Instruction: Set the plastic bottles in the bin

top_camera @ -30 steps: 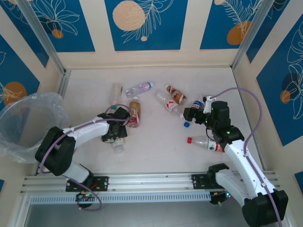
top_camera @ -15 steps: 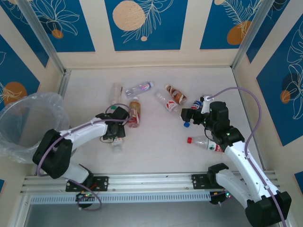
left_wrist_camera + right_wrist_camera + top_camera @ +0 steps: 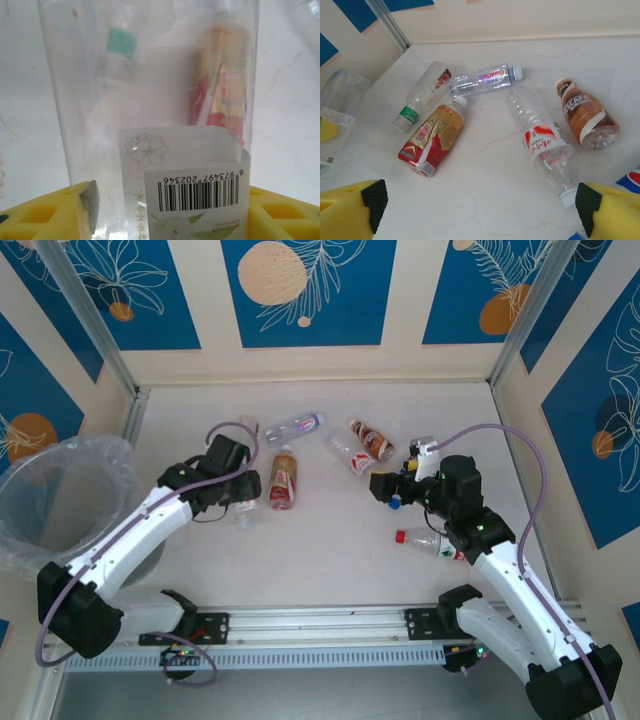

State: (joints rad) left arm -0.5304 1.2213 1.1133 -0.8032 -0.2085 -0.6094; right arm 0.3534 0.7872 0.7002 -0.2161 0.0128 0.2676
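White tabletop [image 3: 330,570], walled by cream-and-blue panels [image 3: 300,290], is being strewn with plastic bottles. One clear bottle [image 3: 165,150] with a barcode label is being gripped between the yellow fingers [image 3: 40,215] of the left gripper [image 3: 165,215]. It is being held between the bag-lined bin [image 3: 25,490] and the other bottles, not in the bin.

Six more are being left lying further in:
- a green-capped bottle [image 3: 422,95]
- a purple-labelled bottle [image 3: 482,80]
- a red-and-gold bottle [image 3: 432,140]
- a red-labelled bottle [image 3: 542,140]
- a brown bottle [image 3: 582,112]
- a blue-capped bottle

A red-capped bottle [image 3: 430,542] is being left nearer the front edge, on the right. The right gripper [image 3: 482,210] is being held above the table, jaws wide apart, nothing between them.
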